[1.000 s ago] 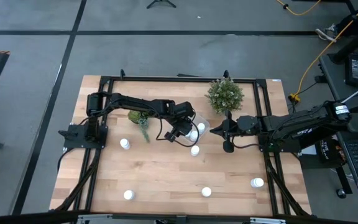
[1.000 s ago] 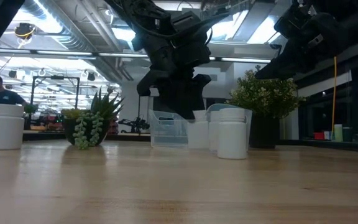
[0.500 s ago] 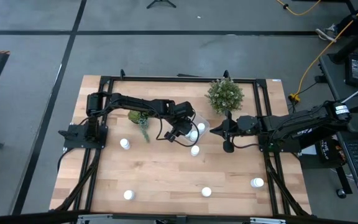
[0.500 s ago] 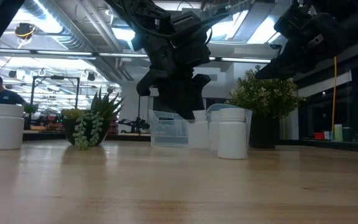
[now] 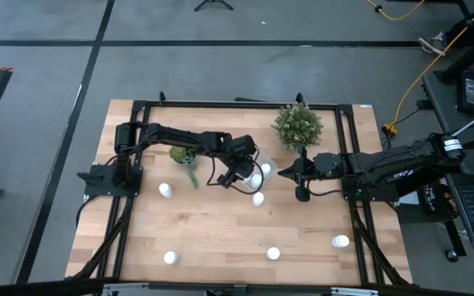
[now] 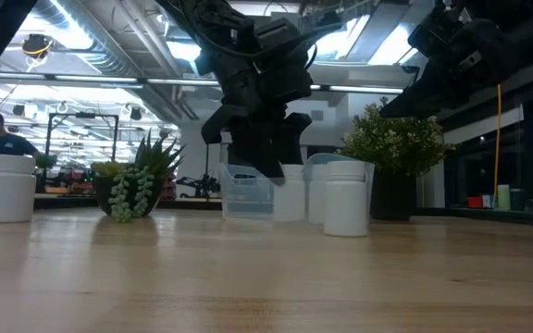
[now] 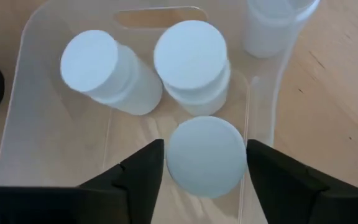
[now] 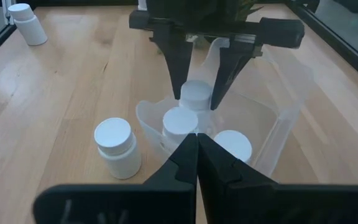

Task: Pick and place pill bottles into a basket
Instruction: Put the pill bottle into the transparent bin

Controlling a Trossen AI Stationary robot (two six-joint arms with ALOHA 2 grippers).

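The clear basket (image 5: 263, 164) stands mid-table, and its wall shows in the left wrist view (image 7: 30, 93). Two white pill bottles (image 7: 98, 65) (image 7: 191, 59) stand inside it. My left gripper (image 5: 249, 173) hangs over the basket's near part, part open around a third bottle (image 7: 206, 155). My right gripper (image 5: 299, 178) is shut and empty, just right of the basket; it also shows in its own wrist view (image 8: 196, 146). Another bottle (image 5: 258, 198) stands on the table just near of the basket. My left gripper has the bottle's top end loosely between its two fingers (image 7: 143, 171). The fingers come from above, pointing down. The bottle is upright, inside the basket's walls (image 8: 196, 94). Whether its bottom rests on the basket floor I cannot tell.
Loose bottles stand at the left (image 5: 165, 190), near left (image 5: 170, 257), near middle (image 5: 273, 253) and near right (image 5: 341, 242). A bushy plant (image 5: 298, 125) stands behind the basket, a trailing succulent (image 5: 186, 158) to its left. Black rails frame the table.
My left gripper has opened a little around the bottle, which stays upright between the fingers. My right arm has kept still.
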